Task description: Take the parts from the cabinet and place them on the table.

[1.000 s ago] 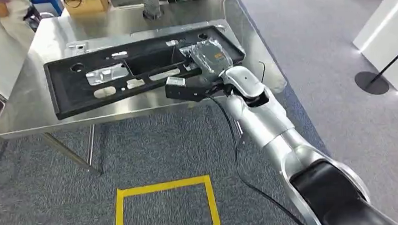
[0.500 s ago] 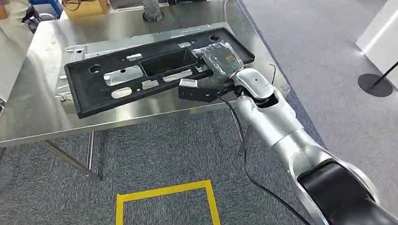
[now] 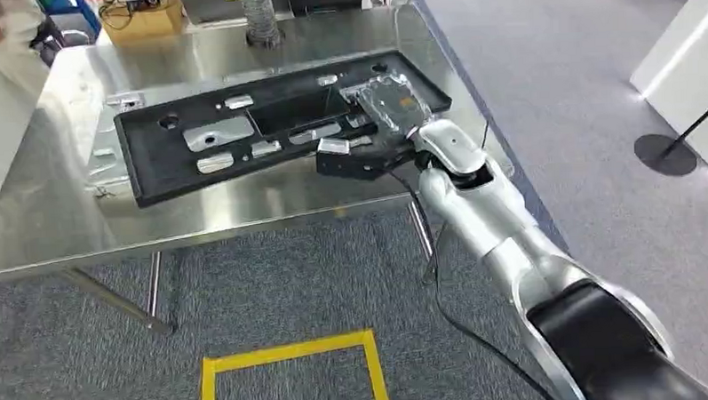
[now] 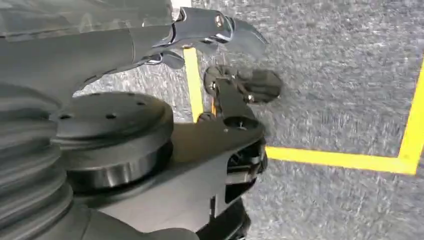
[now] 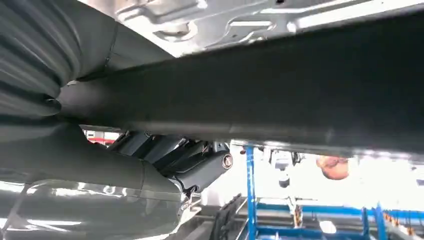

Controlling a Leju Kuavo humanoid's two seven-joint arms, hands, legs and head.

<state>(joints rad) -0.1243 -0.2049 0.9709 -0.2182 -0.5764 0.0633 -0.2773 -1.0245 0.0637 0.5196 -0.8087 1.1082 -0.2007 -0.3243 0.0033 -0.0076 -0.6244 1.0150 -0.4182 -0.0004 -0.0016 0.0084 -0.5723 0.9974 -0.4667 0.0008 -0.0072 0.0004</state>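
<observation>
You're still moving the panel: your right hand (image 3: 392, 110) grips the near-right end of the black panel (image 3: 268, 132), which looks flat on the table (image 3: 58, 219), but you don't let go yet.

A yellow tape square (image 3: 290, 367) is marked on the grey carpet (image 3: 273, 274), well below the hand. A cardboard box (image 3: 140, 16) stands at the far left of the counter. A black round stand base (image 3: 661, 146) lies to the right.
</observation>
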